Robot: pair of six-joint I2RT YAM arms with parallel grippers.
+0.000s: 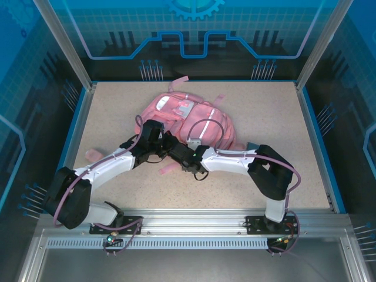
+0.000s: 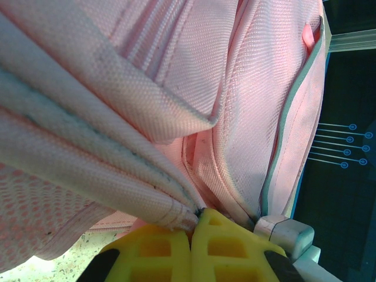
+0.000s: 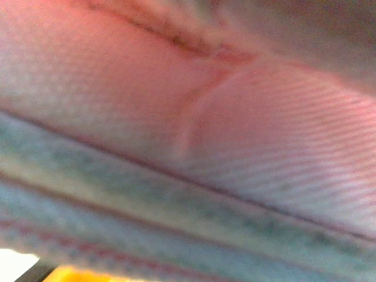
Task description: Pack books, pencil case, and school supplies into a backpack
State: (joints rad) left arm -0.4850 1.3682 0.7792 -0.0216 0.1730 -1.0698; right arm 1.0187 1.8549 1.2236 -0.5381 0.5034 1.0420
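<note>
Backpack (image 1: pixel 188 117) sits mid-way across the bench (image 1: pixel 270 129), soft and floppy, so grab hems or seams. Your left end effector (image 2: pixel 197 218) is pinched together on its fabric edge. The right end effector (image 1: pixel 185 158) is buried in fabric, so I can't tell.

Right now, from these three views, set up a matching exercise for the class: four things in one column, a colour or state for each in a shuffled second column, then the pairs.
Things:
1. backpack
2. left gripper
3. table
4. right arm

Colour or state:
A. speckled beige
B. pink
C. white and black
D. shut on a fold of fabric

Pairs: 1-B, 2-D, 3-A, 4-C
</note>
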